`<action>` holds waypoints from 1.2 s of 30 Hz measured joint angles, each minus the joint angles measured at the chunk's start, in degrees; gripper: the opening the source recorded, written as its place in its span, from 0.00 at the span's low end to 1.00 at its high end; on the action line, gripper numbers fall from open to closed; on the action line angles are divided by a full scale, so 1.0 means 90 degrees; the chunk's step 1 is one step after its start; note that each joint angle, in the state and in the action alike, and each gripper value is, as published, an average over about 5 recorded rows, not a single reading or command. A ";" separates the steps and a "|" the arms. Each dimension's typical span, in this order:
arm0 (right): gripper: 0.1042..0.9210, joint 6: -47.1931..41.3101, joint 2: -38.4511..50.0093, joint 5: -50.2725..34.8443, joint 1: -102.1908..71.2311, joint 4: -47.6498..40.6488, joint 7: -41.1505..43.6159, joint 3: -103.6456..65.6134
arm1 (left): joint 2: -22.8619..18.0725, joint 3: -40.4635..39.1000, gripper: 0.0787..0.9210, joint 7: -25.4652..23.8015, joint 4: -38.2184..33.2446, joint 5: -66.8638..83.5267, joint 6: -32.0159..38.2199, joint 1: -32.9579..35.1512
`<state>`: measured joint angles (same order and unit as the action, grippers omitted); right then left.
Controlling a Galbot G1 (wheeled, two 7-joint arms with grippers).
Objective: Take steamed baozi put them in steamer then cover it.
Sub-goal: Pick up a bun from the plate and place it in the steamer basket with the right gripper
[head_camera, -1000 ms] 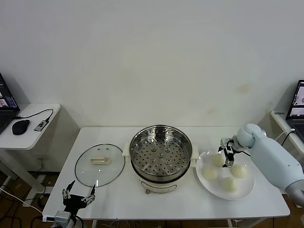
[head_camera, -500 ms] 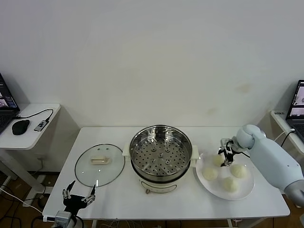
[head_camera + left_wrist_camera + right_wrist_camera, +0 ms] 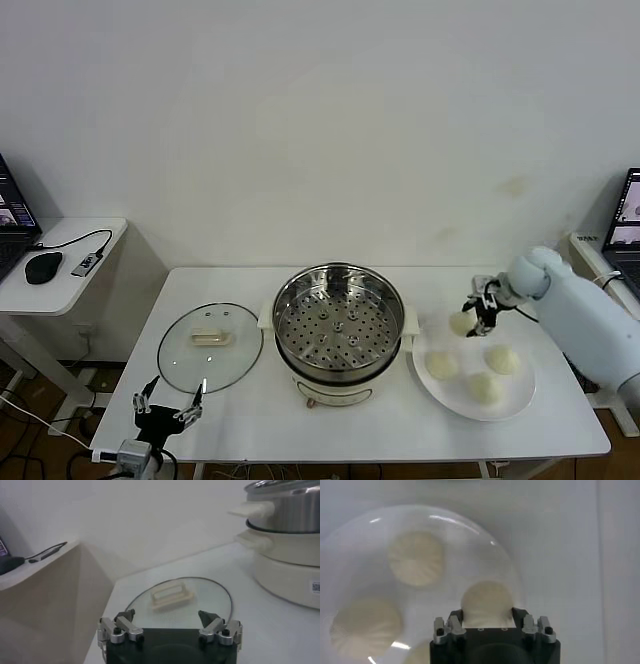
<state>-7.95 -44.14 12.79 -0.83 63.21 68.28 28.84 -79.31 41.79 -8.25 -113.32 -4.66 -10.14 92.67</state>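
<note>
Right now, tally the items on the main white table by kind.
Round cream-white steamed baozi: 4, one in the right gripper
Flat white plate: 1
Shiny steel steamer: 1
Round glass lid: 1
Total: 7

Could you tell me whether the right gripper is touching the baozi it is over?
Touching: in the right wrist view the right gripper has its fingers pressed against both sides of one baozi, raised above the plate.

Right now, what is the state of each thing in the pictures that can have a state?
Steamer: uncovered, tray empty.
Glass lid: off, flat on table beside the steamer.
Held baozi: lifted off the plate.
Three baozi: on the plate.
Right gripper: shut on the held baozi.
Left gripper: open, empty, at table's front edge.
</note>
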 measured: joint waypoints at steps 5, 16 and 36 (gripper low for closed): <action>0.62 -0.0069 -0.0130 -0.0541 0.0854 0.0063 0.0178 0.0679 | -0.0010 0.0009 0.88 0.0023 -0.0059 0.0032 0.0006 -0.0001; 0.62 0.1020 -0.1280 -0.1642 0.2503 -0.0847 0.0796 0.1775 | -0.0029 0.0150 0.88 0.0101 -0.0210 0.0130 0.0015 0.0044; 0.62 0.5086 -0.2832 -0.1534 0.3178 -0.1350 0.1677 0.2440 | -0.0077 0.0250 0.88 0.0143 -0.0307 0.0153 0.0017 0.0175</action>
<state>37.82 -69.63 -1.01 27.77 51.06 83.38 50.80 -80.00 44.04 -6.96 -116.09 -3.28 -9.98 94.24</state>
